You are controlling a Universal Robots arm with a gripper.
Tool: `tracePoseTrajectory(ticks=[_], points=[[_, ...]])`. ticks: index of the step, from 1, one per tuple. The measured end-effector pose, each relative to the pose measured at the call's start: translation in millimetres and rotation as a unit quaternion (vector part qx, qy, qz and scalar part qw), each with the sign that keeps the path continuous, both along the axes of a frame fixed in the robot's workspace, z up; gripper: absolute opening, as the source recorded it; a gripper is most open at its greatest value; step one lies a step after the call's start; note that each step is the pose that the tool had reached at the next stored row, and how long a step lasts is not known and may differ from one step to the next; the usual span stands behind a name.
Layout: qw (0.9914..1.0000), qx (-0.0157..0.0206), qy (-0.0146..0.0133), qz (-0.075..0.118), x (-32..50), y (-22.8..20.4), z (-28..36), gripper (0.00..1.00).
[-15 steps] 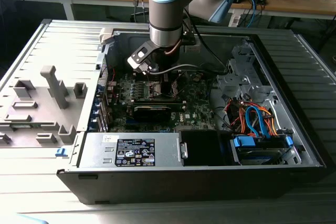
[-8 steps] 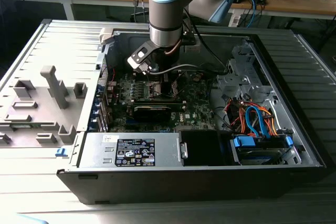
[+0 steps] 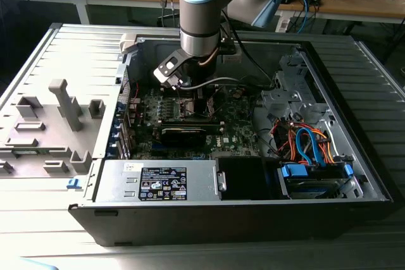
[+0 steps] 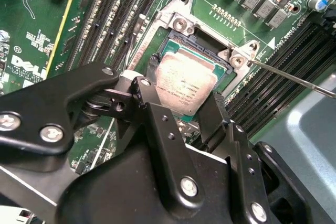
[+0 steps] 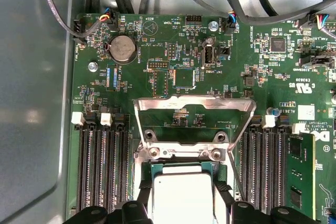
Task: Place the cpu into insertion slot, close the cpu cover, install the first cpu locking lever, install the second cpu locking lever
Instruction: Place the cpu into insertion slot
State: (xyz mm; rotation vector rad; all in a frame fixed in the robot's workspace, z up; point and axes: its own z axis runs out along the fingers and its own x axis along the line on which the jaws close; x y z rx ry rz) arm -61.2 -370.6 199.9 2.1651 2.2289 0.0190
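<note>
While your fingers [image 4: 215,111] pinch the cpu [image 4: 185,83] by two opposite edges, the chip sits at the insertion slot [image 4: 209,38], inside the silver frame on the green motherboard [image 5: 252,111]. It looks level, though you probably cannot tell from these angles whether it is fully seated or a shade above the contacts. In the first wrist view the cpu cover [image 5: 194,103] stands swung open beyond the socket. Treat the chip as light, stiff and fragile. Its metal top is slick and its underside delicate, so grip the side edges only, gently.
</note>
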Motion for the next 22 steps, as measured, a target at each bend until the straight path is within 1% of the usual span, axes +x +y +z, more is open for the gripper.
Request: tracePoseTrajectory(ticks=[2,3,4,5,6,7,10,22], points=[[1.0,0.0003,-0.0002,0.0,0.1,0.1,0.6,0.55],[1.0,0.0,0.0,0.0,0.0,0.0,3.7,0.55],[1.0,0.0,0.0,-0.001,0.0,0.0,5.4,0.55],[0.99999,0.0004,-0.0001,-0.005,0.0,0.0,5.4,0.55],[0.99988,0.0003,0.0,-0.016,-0.6,-0.1,4.6,0.55],[0.99988,0.0003,0.0,-0.016,-1.7,-0.5,2.5,0.55],[0.99987,0.0003,0.0,-0.016,-1.8,-0.7,0.9,0.55],[0.99985,0.0004,0.0,-0.017,-0.4,-0.8,0.2,0.55]])
